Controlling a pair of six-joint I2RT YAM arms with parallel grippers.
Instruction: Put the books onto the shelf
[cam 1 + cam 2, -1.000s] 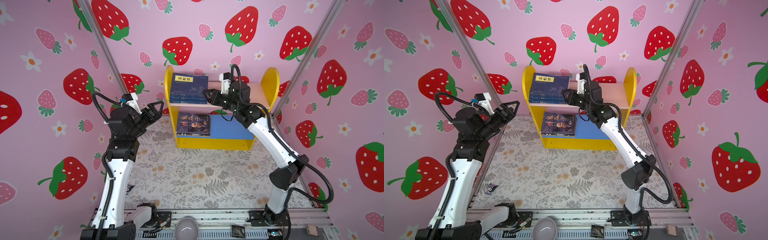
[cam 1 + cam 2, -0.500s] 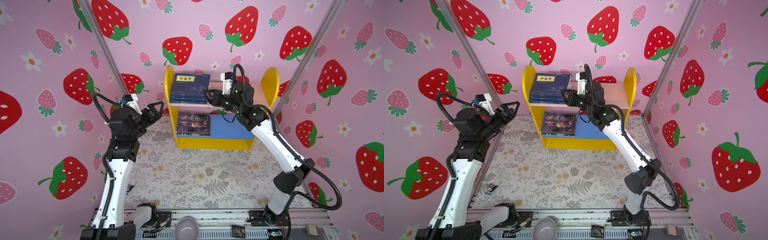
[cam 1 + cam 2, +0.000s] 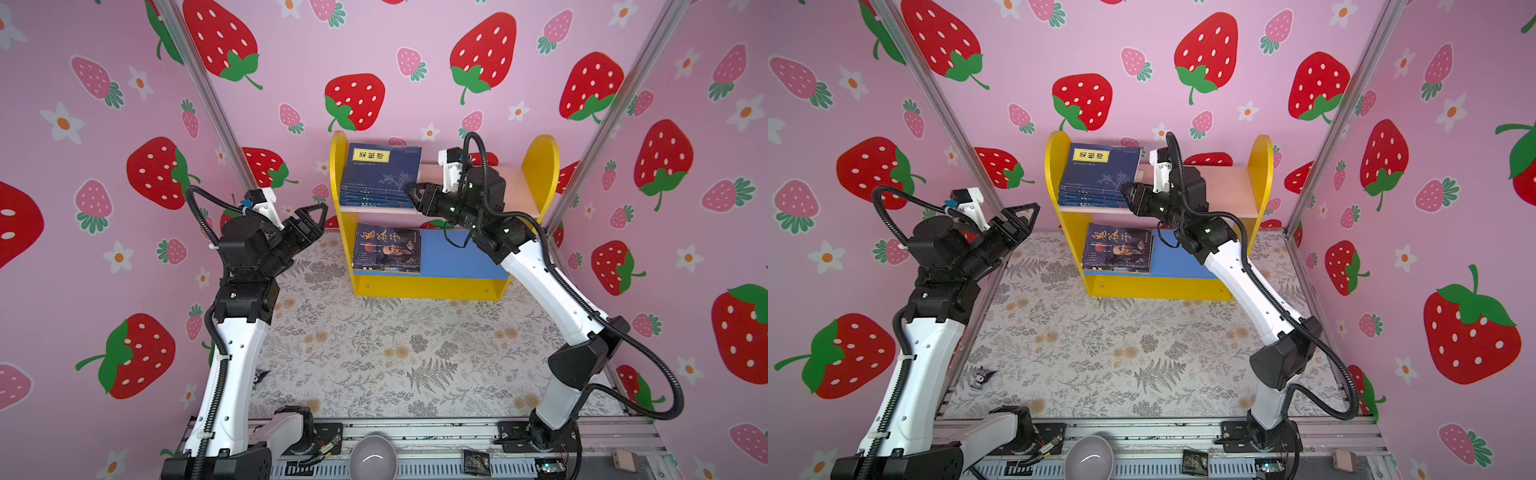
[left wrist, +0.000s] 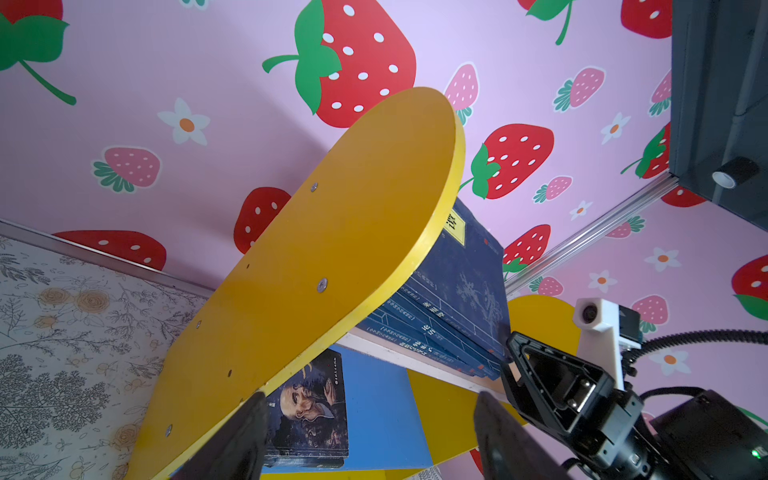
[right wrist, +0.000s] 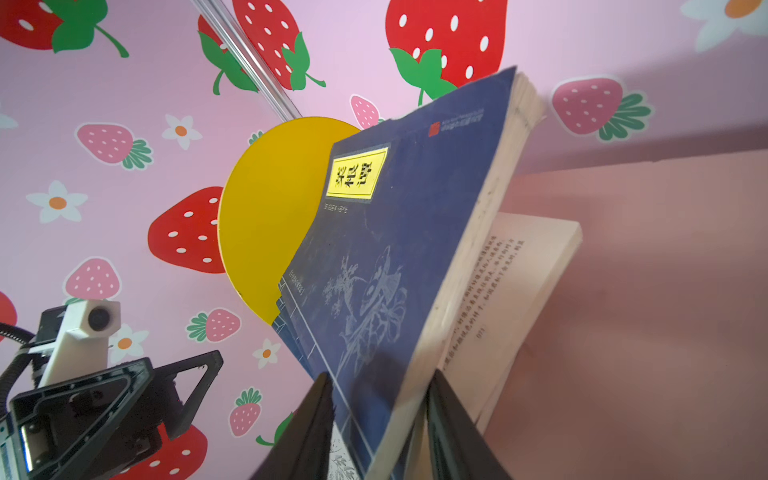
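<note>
The navy books [image 3: 380,174] are stacked at the left end of the shelf [image 3: 428,286], on its pale pink upper board [image 3: 513,189] against the rounded yellow side panel [image 3: 338,166]. A portrait-cover book [image 3: 388,249] lies on the blue lower board [image 3: 457,259]. Only the right wrist view shows splayed printed pages [image 5: 511,286] beneath the top cover. The right gripper [image 5: 378,384] straddles the stack's corner; whether it clamps, I cannot tell. The left gripper [image 3: 318,212] hangs spread and empty.

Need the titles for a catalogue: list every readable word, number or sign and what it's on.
"菜根谭": yellow label on the top navy book.
"鬼谷子": cover of the portrait book.
"071": foot of an open page, in the right wrist view.
Spine lettering, page text and the red stamp: too small or blurred to read.
</note>
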